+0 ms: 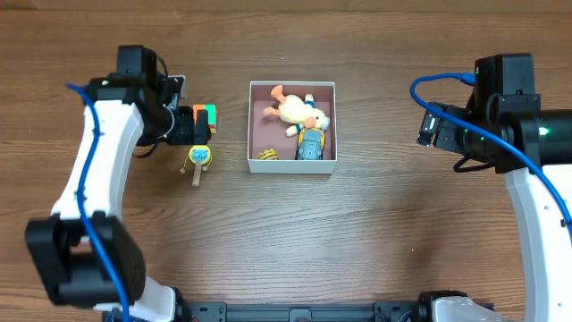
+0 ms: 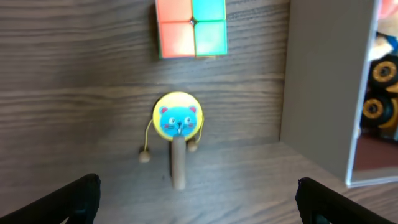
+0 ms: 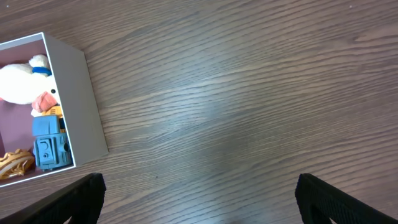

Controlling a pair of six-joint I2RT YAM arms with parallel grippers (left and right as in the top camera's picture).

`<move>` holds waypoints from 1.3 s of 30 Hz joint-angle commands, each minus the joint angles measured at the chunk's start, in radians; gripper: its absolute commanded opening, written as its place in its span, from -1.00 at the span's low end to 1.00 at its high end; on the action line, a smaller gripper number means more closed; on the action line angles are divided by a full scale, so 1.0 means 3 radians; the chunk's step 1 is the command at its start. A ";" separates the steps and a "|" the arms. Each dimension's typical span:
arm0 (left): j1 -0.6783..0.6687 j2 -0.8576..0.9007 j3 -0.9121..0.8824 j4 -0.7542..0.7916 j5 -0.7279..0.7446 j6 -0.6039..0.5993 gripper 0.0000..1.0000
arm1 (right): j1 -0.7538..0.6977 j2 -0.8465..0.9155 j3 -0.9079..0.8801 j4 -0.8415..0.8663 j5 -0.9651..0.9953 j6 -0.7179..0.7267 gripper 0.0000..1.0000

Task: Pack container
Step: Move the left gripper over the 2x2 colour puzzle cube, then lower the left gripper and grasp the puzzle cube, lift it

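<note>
The container [image 1: 291,166] is a square white-walled box with a mauve-pink inside, at the table's middle. It holds a plush duck [image 1: 298,111], a blue toy truck [image 1: 310,145] and a small yellow toy [image 1: 267,155]. My left gripper [image 1: 201,132] is open and empty, left of the box, above a yellow cat-face rattle drum [image 2: 178,121] and near a coloured cube [image 2: 191,28]. In the left wrist view the gripper [image 2: 199,200] hangs over the drum's handle, with the box wall [image 2: 323,87] at right. My right gripper [image 1: 427,128] is open and empty, right of the box.
The right wrist view shows the open gripper [image 3: 199,199] over bare wood, with the container's wall [image 3: 84,106], the duck [image 3: 22,84] and the truck [image 3: 50,143] at far left. The rattle drum [image 1: 198,158] and the cube [image 1: 206,114] lie on the table left of the box.
</note>
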 commanded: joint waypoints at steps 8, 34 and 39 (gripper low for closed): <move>-0.0103 0.0484 0.0950 -0.0193 -0.0247 -0.0169 1.00 | -0.0003 -0.0003 0.0005 0.0010 0.0048 -0.0009 1.00; -0.0345 0.1387 0.1296 -0.0177 -0.0449 -0.0267 1.00 | -0.0003 -0.0003 0.0005 0.0010 0.0048 -0.0009 1.00; -0.0343 0.1528 0.1296 -0.0177 -0.0613 -0.0417 1.00 | -0.0003 -0.0003 0.0005 0.0010 0.0048 -0.0009 1.00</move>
